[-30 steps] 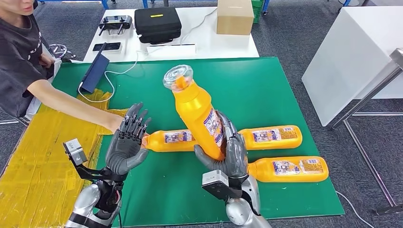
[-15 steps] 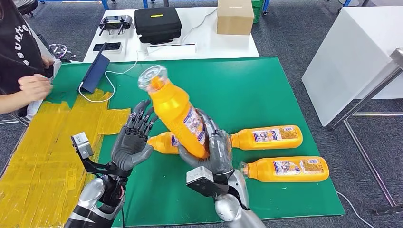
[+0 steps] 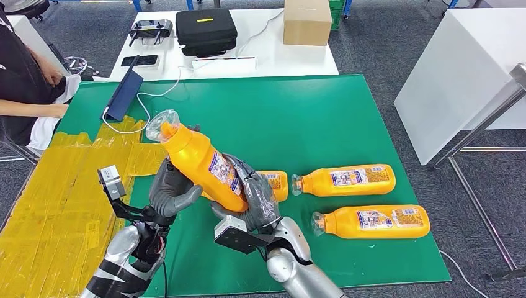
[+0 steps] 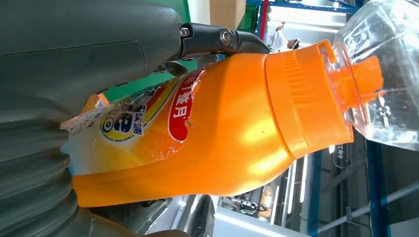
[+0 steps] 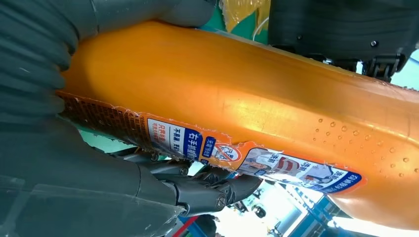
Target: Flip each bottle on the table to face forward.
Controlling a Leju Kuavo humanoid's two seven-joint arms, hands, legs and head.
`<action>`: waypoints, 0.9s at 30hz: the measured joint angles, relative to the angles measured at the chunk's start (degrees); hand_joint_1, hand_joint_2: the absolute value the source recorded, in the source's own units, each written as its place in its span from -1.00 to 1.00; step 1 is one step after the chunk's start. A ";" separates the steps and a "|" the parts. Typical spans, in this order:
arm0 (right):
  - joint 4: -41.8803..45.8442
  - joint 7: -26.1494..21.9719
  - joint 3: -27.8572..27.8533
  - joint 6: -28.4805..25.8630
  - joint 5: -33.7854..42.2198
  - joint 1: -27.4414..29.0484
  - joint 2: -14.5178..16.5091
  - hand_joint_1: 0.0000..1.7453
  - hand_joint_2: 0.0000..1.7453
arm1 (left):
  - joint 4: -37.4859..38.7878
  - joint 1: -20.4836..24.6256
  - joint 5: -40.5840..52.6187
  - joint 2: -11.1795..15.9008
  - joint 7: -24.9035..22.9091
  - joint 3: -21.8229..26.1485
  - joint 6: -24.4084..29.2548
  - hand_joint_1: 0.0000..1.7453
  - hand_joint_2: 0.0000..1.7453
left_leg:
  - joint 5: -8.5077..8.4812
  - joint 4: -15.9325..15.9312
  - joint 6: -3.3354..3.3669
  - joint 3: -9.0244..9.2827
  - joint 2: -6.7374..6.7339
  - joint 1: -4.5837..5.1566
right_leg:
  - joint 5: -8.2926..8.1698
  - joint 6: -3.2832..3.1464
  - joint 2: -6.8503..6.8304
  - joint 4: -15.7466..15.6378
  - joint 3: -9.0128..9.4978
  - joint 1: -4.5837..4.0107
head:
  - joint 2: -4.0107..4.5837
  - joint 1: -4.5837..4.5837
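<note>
Bottle sat mid-frame, long axis tilted cap-to-upper-left, right hand gripping its base, left hand cupping the body.

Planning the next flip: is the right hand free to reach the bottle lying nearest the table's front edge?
Probably not yet. The right hand grips the lifted bottle together with the left hand. The path to the front bottle over the green mat looks open once it lets go.
</note>
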State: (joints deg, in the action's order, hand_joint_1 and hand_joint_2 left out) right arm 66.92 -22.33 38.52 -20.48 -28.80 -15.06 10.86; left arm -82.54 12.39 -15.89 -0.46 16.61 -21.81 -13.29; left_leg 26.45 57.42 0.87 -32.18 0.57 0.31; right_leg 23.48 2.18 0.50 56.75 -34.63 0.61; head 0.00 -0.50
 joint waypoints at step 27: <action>1.15 -1.62 5.17 -2.80 -4.04 0.12 0.07 1.00 1.00 | 2.30 0.83 -0.04 0.33 0.13 -0.22 -0.38 -0.94 1.00 | 0.00 0.00 0.00 0.00 -0.02 0.01 | 0.00 0.00 0.00 0.00 -0.01 0.00 | -0.01 -0.01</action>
State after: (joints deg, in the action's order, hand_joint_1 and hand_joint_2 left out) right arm 68.06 -23.96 43.69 -23.28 -32.85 -14.94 10.93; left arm -80.24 13.22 -15.93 -0.13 16.74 -22.04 -13.67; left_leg 26.46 57.42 0.87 -32.18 0.55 0.32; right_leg 23.48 2.18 0.51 56.74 -34.64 0.61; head -0.01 -0.51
